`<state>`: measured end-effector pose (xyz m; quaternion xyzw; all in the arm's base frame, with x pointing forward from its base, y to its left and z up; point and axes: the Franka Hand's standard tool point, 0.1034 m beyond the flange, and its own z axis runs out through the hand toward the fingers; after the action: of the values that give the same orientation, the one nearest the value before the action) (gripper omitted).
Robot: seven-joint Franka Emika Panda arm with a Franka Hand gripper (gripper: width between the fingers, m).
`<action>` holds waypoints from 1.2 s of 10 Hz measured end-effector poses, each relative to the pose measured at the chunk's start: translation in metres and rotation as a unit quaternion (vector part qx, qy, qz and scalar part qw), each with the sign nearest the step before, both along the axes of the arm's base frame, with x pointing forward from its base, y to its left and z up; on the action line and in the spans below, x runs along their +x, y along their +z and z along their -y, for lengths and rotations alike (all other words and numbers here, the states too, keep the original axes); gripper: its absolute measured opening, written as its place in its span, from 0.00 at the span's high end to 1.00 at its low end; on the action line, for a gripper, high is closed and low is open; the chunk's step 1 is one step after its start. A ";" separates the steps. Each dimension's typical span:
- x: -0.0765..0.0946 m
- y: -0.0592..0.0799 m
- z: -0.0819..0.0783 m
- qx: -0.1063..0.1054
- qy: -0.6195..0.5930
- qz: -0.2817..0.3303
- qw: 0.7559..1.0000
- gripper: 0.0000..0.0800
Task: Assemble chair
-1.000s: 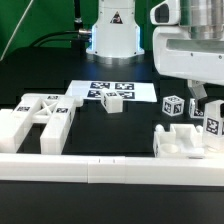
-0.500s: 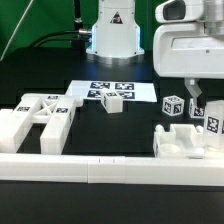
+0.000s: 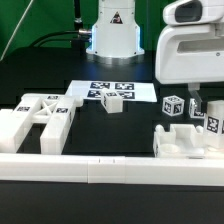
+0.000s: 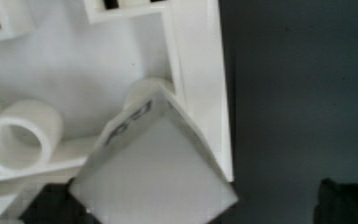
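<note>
The chair lies in loose white tagged parts. A slotted panel (image 3: 40, 115) rests at the exterior view's left, and a small cube (image 3: 112, 100) sits mid-table. At the right are a tagged block (image 3: 174, 105), a tagged leg (image 3: 212, 120) and a flat base part (image 3: 186, 143). My gripper (image 3: 194, 103) hangs over this right group. In the wrist view a white part (image 4: 149, 170) stands between the spread dark fingers (image 4: 48, 206) of the gripper (image 4: 194, 208), with a gap on one side. Behind it lies a white panel (image 4: 149, 60) beside a round peg (image 4: 19, 140). The gripper is open.
The marker board (image 3: 135, 88) lies behind the small cube. A long white border rail (image 3: 110, 170) runs along the front of the table. The robot's white base (image 3: 112, 30) stands at the back. The black table (image 3: 110, 130) shows between the left and right part groups.
The jaws have spread wide and let go of the white part. The gripper body has shifted slightly to the exterior view's right.
</note>
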<state>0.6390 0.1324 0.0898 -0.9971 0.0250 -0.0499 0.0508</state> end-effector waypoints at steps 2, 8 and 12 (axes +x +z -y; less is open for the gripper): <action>-0.002 -0.003 0.004 -0.011 0.082 0.006 0.997 0.19; -0.004 -0.006 0.015 -0.020 0.161 0.010 0.987 0.34; -0.004 -0.007 0.015 -0.011 0.077 0.002 0.997 0.64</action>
<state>0.6351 0.1175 0.0832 -0.9965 -0.0528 -0.0479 0.0439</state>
